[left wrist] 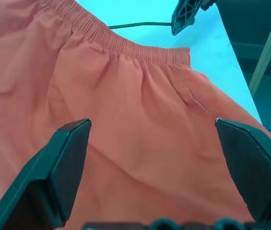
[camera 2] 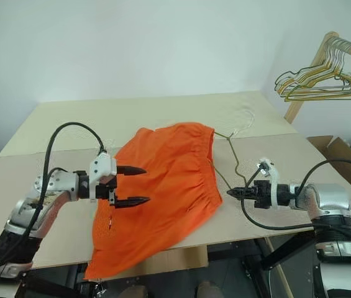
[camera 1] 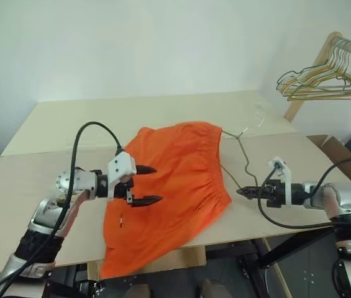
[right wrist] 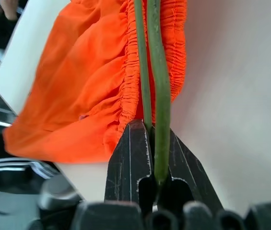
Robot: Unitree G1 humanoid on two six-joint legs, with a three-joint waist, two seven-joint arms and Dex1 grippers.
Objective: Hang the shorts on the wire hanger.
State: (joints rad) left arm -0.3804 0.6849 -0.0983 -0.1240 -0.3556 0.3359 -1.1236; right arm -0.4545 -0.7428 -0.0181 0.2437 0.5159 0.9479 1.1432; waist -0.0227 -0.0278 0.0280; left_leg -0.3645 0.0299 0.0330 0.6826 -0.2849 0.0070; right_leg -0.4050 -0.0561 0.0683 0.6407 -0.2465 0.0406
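Here the shorts (camera 1: 174, 186) lay spread on the bench (camera 1: 51, 124), waistband toward the right end effector (camera 1: 240, 192), legs draping over the near edge. That end effector was clamped on the wire hanger (camera 2: 234, 158), whose long axis ran away across the bench. The left end effector (camera 1: 143, 184) hovered wide open over the fabric.

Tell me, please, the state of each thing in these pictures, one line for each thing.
Shorts: spread flat on the table, one end hanging over its near edge, not on a hanger.
Wire hanger: far end tucked into the waistband, clamped by the right pincer.
Left pincer: open, above the shorts, holding nothing.
Right pincer: shut on the wire hanger.
Bunch of hangers: hanging from a wooden rail.
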